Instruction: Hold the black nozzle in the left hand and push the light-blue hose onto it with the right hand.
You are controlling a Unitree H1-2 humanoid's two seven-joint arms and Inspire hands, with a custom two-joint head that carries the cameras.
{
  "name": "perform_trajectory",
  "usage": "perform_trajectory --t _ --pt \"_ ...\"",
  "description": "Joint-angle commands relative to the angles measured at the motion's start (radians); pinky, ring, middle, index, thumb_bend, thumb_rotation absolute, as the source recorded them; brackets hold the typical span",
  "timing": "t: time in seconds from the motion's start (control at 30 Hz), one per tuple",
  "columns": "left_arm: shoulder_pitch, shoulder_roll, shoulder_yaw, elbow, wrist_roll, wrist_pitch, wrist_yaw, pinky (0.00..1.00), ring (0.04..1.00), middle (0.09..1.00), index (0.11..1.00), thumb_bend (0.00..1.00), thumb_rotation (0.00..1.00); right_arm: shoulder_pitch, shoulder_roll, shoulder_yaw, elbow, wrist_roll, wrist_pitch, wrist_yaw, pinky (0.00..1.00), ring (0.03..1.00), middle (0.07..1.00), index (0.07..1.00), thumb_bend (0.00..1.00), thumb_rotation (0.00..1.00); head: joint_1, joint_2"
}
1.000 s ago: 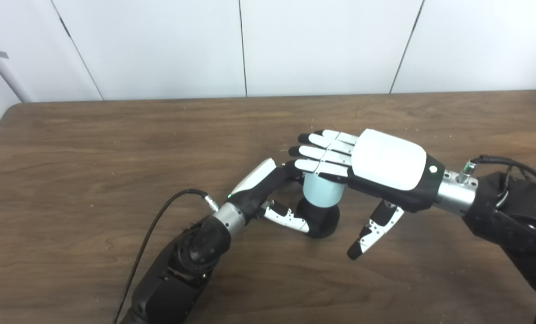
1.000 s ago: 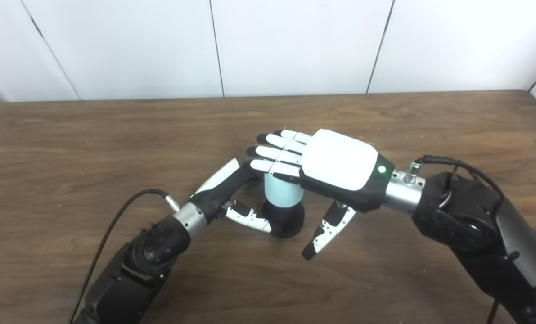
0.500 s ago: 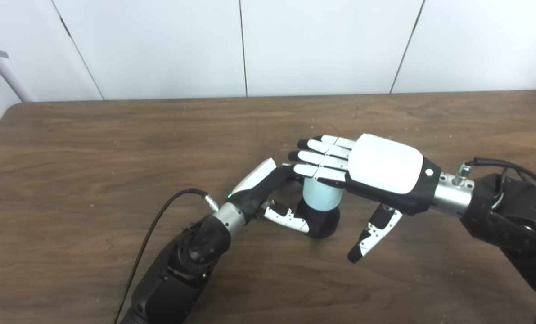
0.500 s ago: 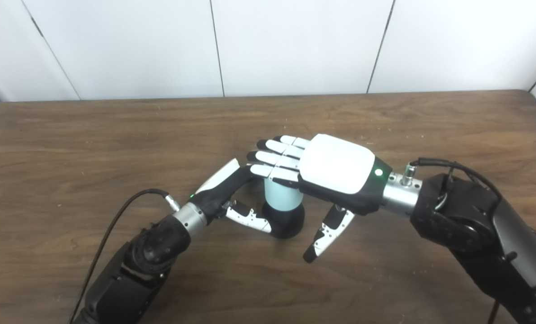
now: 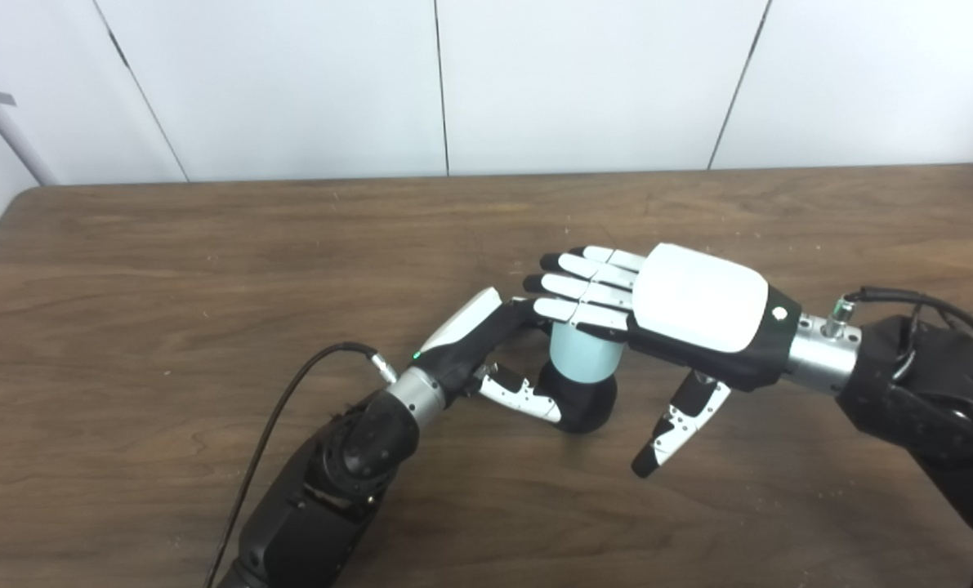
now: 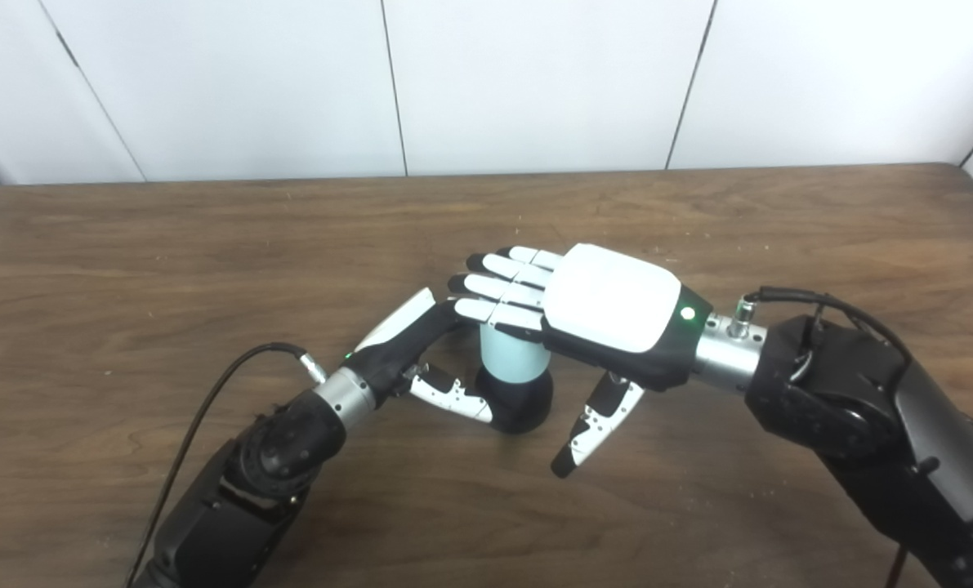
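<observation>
- Hose, light-blue, stands upright on the black nozzle at the table's middle; it looks stiff and light.
- My left hand is clamped around the nozzle.
- My right hand lies flat on the hose top, fingers spread, holding nothing.
- Nothing else stands near.

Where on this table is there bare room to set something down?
The table is bare left of the left hand, along the wall edge, and far right. It is crowded mid-table, where the right hand lies flat over the light-blue hose and black nozzle.
</observation>
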Motion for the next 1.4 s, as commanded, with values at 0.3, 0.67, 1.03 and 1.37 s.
perform_trajectory --t 0.3,0.67,1.03,1.37 --pt "0.004 0.019 -0.011 0.018 0.052 0.038 -0.014 0.9 0.789 0.643 0.487 0.51 0.08 0.102 0.034 -0.024 0.018 -0.15 -0.108 -0.133 1.0 1.0 1.0 1.0 0.86 0.62 -0.002 0.002" --pt "0.006 0.022 -0.015 0.02 0.059 0.026 -0.012 0.88 0.747 0.631 0.49 0.51 0.08 0.104 0.04 -0.026 0.048 -0.159 -0.143 -0.219 1.0 1.0 1.0 1.0 0.91 0.65 -0.001 0.001" --pt "0.008 0.022 -0.013 0.017 0.057 0.026 -0.012 0.88 0.74 0.627 0.49 0.51 0.08 0.099 0.044 -0.029 0.041 -0.177 -0.143 -0.252 1.0 1.0 1.0 1.0 0.91 0.65 -0.001 0.002" --pt "0.004 0.022 -0.014 0.028 0.057 0.02 -0.011 0.88 0.738 0.629 0.487 0.51 0.08 0.105 0.056 -0.046 0.032 -0.205 -0.143 -0.309 1.0 1.0 1.0 1.0 0.92 0.65 -0.002 0.002"
